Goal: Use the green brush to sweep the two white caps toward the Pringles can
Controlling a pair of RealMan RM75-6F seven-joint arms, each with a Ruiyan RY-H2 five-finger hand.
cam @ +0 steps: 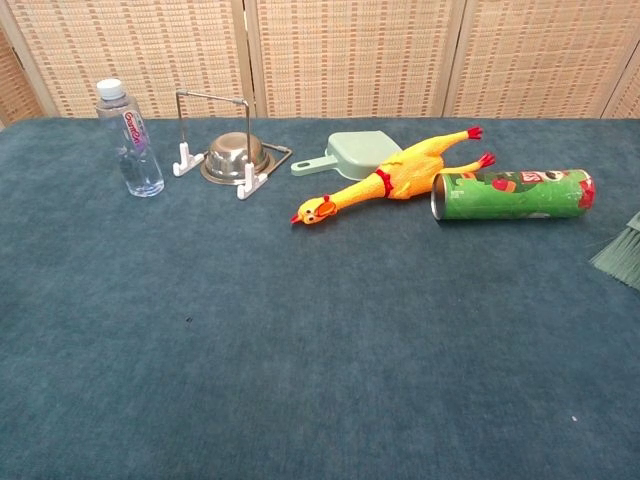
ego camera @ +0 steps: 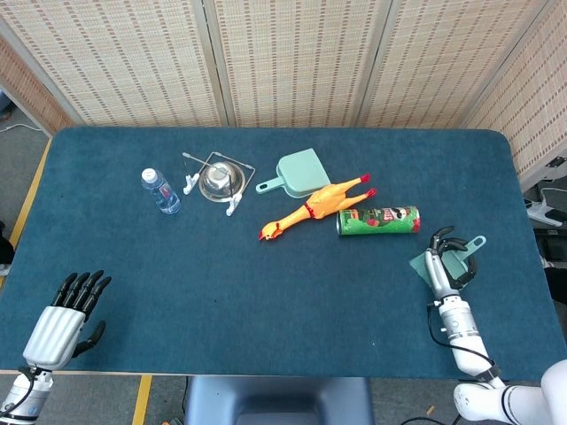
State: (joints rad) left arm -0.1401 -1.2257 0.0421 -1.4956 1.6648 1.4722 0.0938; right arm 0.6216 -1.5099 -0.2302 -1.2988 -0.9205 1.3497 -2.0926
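The green Pringles can [ego camera: 378, 220] lies on its side right of the table's middle, also seen in the chest view as the Pringles can [cam: 511, 194]. My right hand [ego camera: 447, 271] grips the green brush [ego camera: 427, 263] to the right of the can and nearer to me, bristles pointing left and the handle's loop toward the right edge. Only the brush's bristle tips [cam: 622, 254] show at the chest view's right border. My left hand [ego camera: 67, 312] hovers at the near left edge, fingers apart and holding nothing. I see no loose white caps in either view.
Along the far half stand a water bottle [ego camera: 160, 190], a steel bowl in a wire rack [ego camera: 220, 181], a green dustpan [ego camera: 299, 172] and a yellow rubber chicken [ego camera: 314, 206] touching the can's left end. The table's right edge [ego camera: 534, 266] is close to my right hand.
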